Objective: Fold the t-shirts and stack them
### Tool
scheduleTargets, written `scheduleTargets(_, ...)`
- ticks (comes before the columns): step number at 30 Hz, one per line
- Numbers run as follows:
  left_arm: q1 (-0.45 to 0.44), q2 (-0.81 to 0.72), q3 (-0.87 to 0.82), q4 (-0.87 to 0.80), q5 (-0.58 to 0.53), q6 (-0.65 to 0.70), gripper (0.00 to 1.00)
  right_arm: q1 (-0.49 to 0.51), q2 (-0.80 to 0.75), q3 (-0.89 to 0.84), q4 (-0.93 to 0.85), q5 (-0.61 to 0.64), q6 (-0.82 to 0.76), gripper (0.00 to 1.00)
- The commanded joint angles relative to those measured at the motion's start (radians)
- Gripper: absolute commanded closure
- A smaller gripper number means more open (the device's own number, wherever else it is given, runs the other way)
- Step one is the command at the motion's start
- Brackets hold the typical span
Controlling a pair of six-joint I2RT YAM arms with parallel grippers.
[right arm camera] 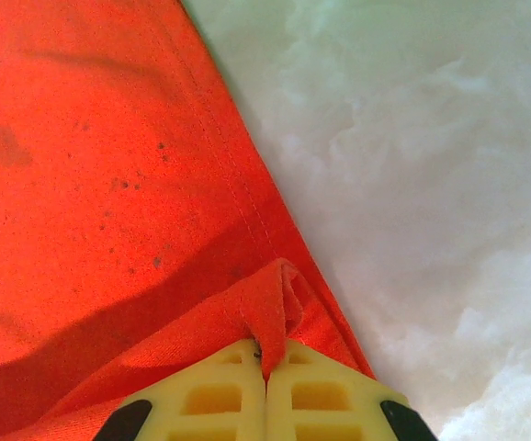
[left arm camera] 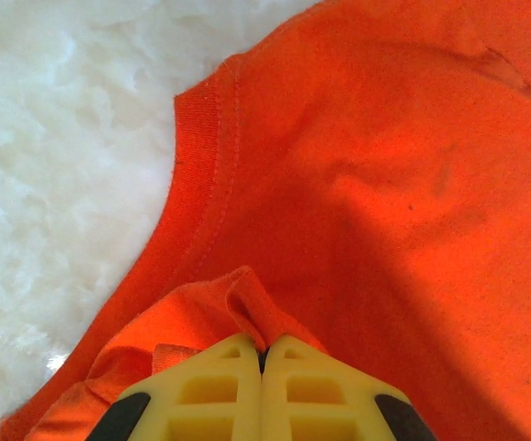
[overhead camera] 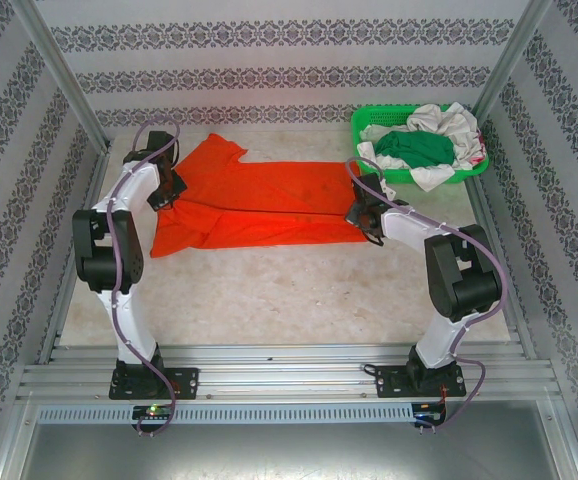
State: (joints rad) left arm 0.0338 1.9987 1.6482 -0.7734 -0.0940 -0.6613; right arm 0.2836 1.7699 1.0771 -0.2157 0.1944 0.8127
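Pale tabletop [overhead camera: 269, 290], one orange t-shirt [overhead camera: 259, 205] pinched by left gripper [left arm camera: 264, 354] and right gripper [right arm camera: 265, 354], one basket [overhead camera: 371, 114].

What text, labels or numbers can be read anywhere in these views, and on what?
None readable.
The flat orange-red cloth t-shirt is plain.
On the crumpled white garment in the green plastic lattice basket, any print is too small to tell.
The wall bands are ornament, not letters.

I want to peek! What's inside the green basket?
A dark green shirt sits bundled among crumpled white cloth, spilling over the basket rim. Anything beneath them is covered.
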Motion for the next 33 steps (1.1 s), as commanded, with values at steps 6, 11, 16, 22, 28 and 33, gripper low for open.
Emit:
scheduleTargets(6,-0.004,0.029,0.047,-0.010,0.017,0.017,0.94,-0.009,0.014,-0.009,0.023,0.011,0.008,0.91)
scheduleTargets(11,-0.005,-0.001,0.027,0.016,0.050,0.022,0.75,-0.008,-0.071,-0.058,0.120,-0.019,-0.026,0.47)
scheduleTargets(16,-0.005,-0.104,-0.056,0.081,0.082,0.017,0.37,0.047,-0.180,-0.102,0.131,0.054,-0.113,0.29)
scheduleTargets(22,-0.004,-0.295,-0.265,0.140,0.051,-0.008,0.00,0.163,-0.191,-0.105,0.133,0.051,-0.185,0.29)
scheduleTargets(28,-0.003,-0.498,-0.576,0.171,-0.015,-0.119,0.10,0.270,-0.095,-0.061,0.125,-0.047,-0.167,0.35)
scheduleTargets(33,0.009,-0.605,-0.766,0.218,-0.009,-0.205,0.35,0.292,-0.005,-0.037,0.093,-0.097,-0.113,0.43)
